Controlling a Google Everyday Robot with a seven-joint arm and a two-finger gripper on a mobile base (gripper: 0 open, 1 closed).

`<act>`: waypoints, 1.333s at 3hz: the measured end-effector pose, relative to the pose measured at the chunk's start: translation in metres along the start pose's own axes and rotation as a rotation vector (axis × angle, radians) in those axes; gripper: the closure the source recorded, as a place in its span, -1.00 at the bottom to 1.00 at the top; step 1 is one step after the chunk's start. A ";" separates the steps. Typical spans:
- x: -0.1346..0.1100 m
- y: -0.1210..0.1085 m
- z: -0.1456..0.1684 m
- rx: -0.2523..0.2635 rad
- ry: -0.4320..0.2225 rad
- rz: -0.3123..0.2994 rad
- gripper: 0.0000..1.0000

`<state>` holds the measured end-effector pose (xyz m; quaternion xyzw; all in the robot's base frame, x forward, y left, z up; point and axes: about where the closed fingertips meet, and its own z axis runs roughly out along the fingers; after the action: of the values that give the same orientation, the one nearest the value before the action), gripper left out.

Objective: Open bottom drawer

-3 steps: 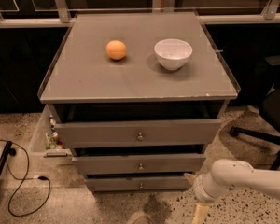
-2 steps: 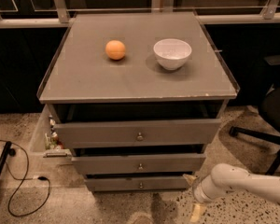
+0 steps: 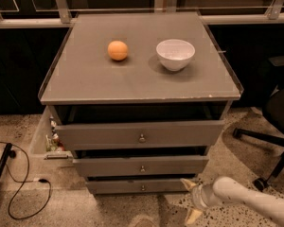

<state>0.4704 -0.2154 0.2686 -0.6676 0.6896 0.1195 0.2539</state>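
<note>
Three grey drawers in the cabinet (image 3: 132,86); the bottom drawer (image 3: 116,187) is the lowest front, near the floor, with its small round knob (image 3: 143,188) at centre. I see a dark gap above each front, widest over the top drawer (image 3: 104,136) and narrower over the middle drawer (image 3: 109,166). I've got the gripper (image 3: 191,200) low on the near right, just off the bottom drawer's right end and well right of the knob. Its two fingers are spread apart, one fingertip (image 3: 187,184) up by the drawer's right corner, the other down towards the floor, with nothing held between them. I can't tell whether the upper tip touches the front. On top sit an orange (image 3: 118,50) at left and a white bowl (image 3: 175,54) to its right, apart. Office chair (image 3: 279,112) is far right, black cable (image 3: 19,193) on the floor at left.
</note>
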 end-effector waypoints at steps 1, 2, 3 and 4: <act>-0.001 -0.002 0.025 0.026 -0.074 -0.040 -1.00; 0.014 -0.001 0.046 0.037 -0.144 -0.011 -1.00; 0.014 -0.001 0.047 0.037 -0.144 -0.012 -1.00; 0.012 -0.011 0.056 0.066 -0.140 -0.047 -1.00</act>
<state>0.4922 -0.1986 0.2165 -0.6649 0.6580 0.1371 0.3258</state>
